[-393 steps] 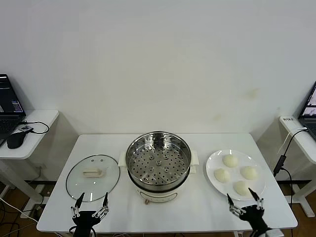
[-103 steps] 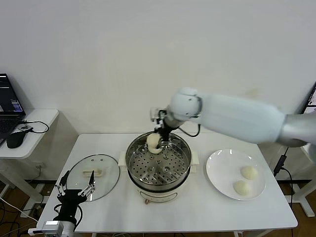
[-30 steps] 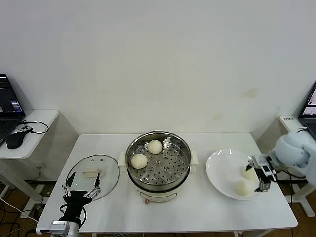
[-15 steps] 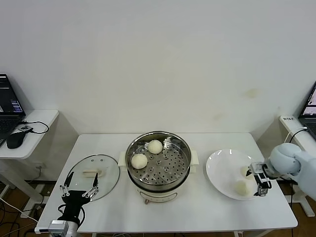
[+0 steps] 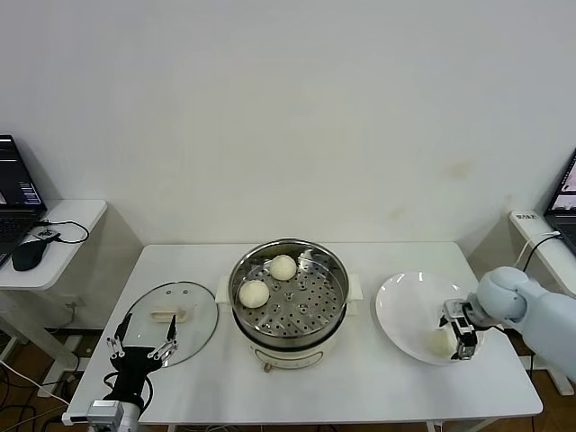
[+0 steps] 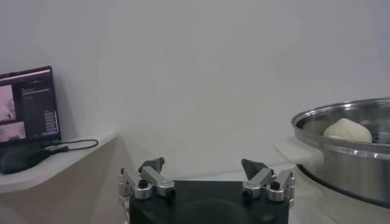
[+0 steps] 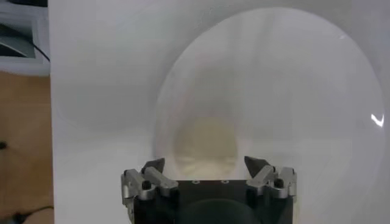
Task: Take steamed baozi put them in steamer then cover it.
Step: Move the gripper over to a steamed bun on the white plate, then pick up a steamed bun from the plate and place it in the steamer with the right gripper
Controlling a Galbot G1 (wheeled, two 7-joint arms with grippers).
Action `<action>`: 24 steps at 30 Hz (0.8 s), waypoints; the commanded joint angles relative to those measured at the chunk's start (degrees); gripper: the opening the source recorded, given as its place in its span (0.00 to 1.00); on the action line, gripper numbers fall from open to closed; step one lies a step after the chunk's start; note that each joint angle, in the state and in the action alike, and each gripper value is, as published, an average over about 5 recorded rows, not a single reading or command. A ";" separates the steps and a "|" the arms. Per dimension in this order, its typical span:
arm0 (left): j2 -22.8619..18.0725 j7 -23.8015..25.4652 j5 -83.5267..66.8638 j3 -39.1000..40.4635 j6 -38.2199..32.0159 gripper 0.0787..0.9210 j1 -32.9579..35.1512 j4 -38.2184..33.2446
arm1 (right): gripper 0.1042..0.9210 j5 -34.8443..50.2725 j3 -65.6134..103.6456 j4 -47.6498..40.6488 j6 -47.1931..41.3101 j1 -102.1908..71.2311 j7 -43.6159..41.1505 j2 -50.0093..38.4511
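We count two baozi (image 5: 269, 280) in the steamer (image 5: 289, 292), around 10 o'clock on its tray. One bun (image 5: 440, 342) shows on the plate (image 5: 405, 315), under our right hand (image 5: 461, 335); we cannot tell its grip. The glass lid (image 5: 169, 322) waits on the worktop (image 5: 360, 378) by our spread left hand (image 5: 141, 342).

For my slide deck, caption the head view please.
Right gripper at a baozi on the plate; two buns sit in the steamer.
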 commanded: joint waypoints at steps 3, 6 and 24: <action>-0.05 -0.08 -0.07 -0.09 -0.02 0.88 0.06 -0.25 | 0.69 0.64 0.20 -1.18 -0.42 0.34 -0.81 0.94; -0.08 -0.10 -0.11 -0.10 -0.05 0.88 0.11 -0.37 | 0.65 1.31 0.01 -0.85 -0.43 1.65 -1.23 0.36; 0.32 -0.03 -0.67 -0.21 -0.14 0.88 0.07 -1.40 | 0.63 18.12 -18.36 3.76 -2.12 42.25 -5.92 0.12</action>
